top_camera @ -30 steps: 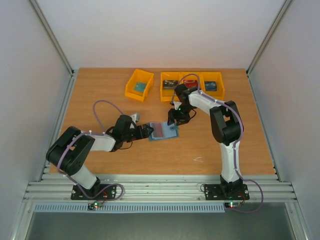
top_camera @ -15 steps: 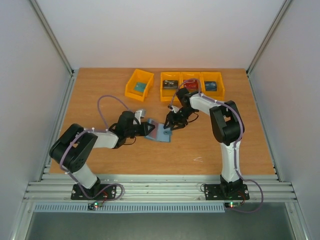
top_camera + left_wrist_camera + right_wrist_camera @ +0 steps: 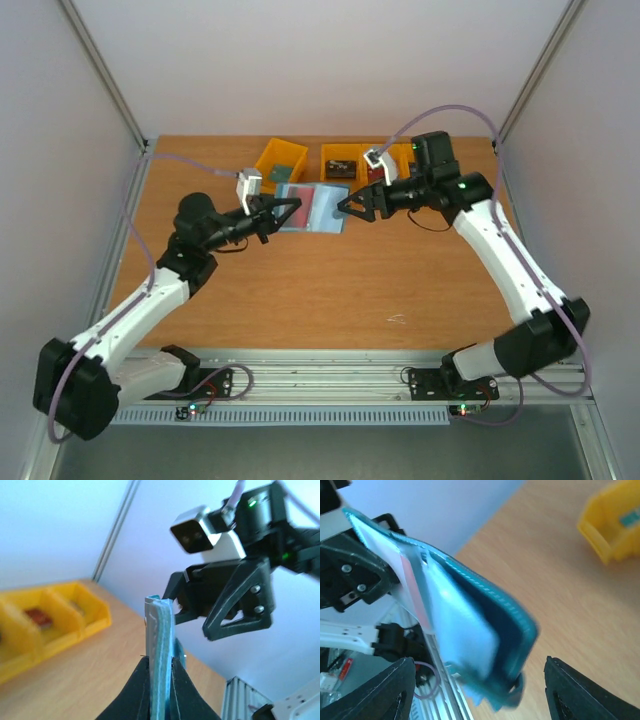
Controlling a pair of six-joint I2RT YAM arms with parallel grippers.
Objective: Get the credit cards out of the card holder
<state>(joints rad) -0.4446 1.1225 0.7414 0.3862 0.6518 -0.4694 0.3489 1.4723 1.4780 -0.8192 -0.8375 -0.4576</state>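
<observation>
Pinches slate-blue book-like folding card holder [image 3: 318, 208] aloft in left pincer [image 3: 289, 210], long axis aimed twd right pincer [image 3: 345, 207]. Holds that one spread, just beside free edge.

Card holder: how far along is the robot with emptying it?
Partway. Cards already lie in the yellow bins. The left gripper holds the card holder aloft, shut on it; the open right gripper faces it. A red card inside remains to pull.

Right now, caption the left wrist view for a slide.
Left tool pinches the card holder edge-on; the open right tool faces it.
</observation>
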